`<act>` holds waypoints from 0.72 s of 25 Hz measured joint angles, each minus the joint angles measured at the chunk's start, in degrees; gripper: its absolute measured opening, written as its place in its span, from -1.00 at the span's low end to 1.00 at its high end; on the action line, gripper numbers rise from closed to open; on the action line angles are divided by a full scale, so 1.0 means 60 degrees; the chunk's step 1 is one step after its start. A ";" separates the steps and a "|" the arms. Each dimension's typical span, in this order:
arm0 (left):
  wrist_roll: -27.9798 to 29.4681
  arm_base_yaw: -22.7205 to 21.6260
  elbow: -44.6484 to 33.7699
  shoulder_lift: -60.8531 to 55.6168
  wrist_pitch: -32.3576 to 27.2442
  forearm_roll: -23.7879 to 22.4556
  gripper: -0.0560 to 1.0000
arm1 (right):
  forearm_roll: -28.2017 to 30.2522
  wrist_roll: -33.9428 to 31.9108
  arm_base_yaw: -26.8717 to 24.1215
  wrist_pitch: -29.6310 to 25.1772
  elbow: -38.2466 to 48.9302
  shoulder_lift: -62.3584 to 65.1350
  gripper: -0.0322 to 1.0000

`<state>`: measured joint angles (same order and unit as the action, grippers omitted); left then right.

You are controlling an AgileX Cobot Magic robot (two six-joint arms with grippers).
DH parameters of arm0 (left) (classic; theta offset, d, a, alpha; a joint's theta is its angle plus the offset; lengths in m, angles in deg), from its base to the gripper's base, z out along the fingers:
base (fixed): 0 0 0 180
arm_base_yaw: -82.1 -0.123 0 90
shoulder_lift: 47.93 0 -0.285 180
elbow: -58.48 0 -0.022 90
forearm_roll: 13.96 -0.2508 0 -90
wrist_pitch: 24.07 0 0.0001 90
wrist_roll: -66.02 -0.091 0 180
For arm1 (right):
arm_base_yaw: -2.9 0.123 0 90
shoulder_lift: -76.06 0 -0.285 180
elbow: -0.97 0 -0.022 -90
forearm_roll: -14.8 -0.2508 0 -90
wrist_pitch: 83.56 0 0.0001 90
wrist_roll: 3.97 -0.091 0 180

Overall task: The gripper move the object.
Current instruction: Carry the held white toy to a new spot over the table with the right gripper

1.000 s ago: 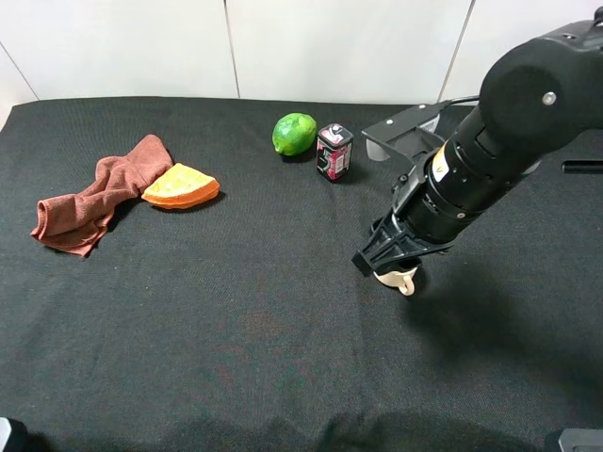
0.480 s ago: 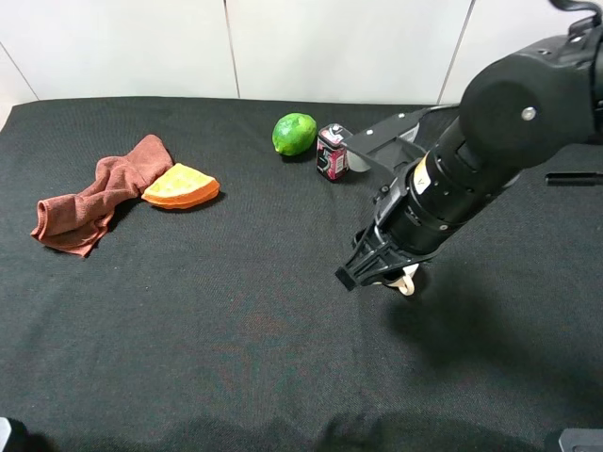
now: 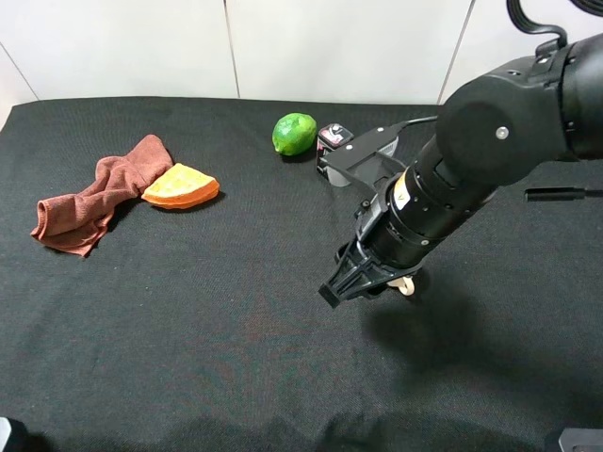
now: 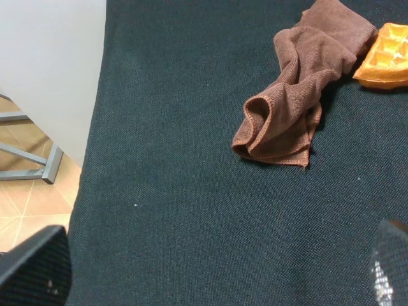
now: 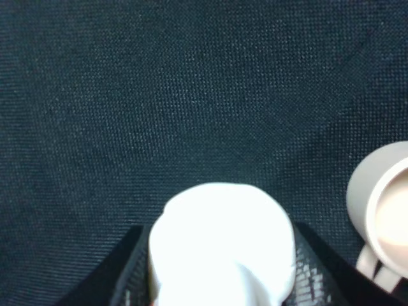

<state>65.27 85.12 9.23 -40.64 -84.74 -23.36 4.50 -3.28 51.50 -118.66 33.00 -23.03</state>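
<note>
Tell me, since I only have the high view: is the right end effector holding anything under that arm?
Observer: Yes. The right wrist view shows a white bulb gripped between the fingers of the right end effector.
Operator: And the beige bit poking out beside the arm?
Observer: That is a mug. It sits next to the bulb, with a gap between them.
Operator: Where is the left end effector? I can't see it.
Observer: The left end effector is open, with nothing between its fingers. It is above bare mat, near the cloth.
</note>
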 joint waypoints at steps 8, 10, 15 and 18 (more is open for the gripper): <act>0.0000 0.0000 0.0000 0.0000 0.0000 0.0000 0.98 | 0.0047 0.0026 0.0012 0.0215 0.0000 0.0000 -0.29; 0.0000 0.0000 0.0000 0.0000 0.0000 0.0000 0.98 | 0.0148 0.0026 0.0012 0.0313 0.0000 -0.0012 -0.29; 0.0000 0.0000 0.0000 0.0000 0.0000 0.0000 0.98 | 0.0295 0.0097 0.0012 0.0181 -0.0459 -0.0555 -0.29; 0.0000 0.0000 0.0000 0.0000 0.0000 0.0000 0.98 | 0.0325 0.0272 0.0012 0.0013 -0.0912 -0.0974 -0.29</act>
<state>65.27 85.12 9.23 -40.64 -84.74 -23.36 6.44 -1.66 51.57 -118.59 27.53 -28.87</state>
